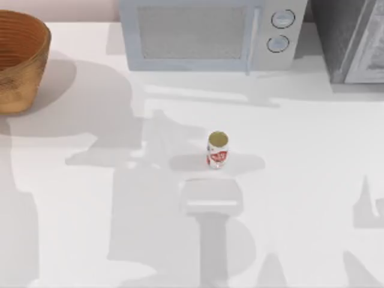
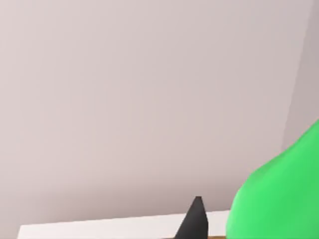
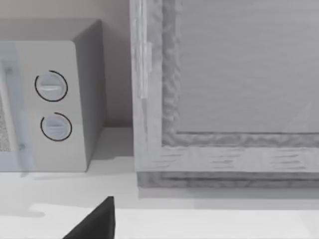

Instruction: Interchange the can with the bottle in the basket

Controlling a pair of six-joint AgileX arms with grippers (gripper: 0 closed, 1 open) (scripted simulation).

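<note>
Presently, the scene is set out as follows.
Can: the can (image 1: 217, 150) is seen upright on the desk (image 1: 300, 150) near its middle, in front of the microwave (image 1: 207, 33), well apart from the basket.
Basket: the basket (image 1: 21, 63) is placed at the far left of the desk; its visible interior is seen without the bottle.
Bottle: the bottle (image 2: 279, 194) is seen very close in the left wrist view, bright green, beside one dark fingertip (image 2: 195, 219), with a plain wall behind it.
Left claw: it is judged to be holding the bottle aloft, but whether the fingers are clamped on it cannot be told from the views.
Right claw: a single dark fingertip (image 3: 97, 221) is shown, pointed towards the microwave dials and a grey cabinet (image 3: 224, 89) at the far right; its state cannot be told.
Done: the bottle is judged to be already taken out of the basket.
Left: the bottle is yet to be set on the desk, and the can is yet to be lifted and put into the basket.
</note>
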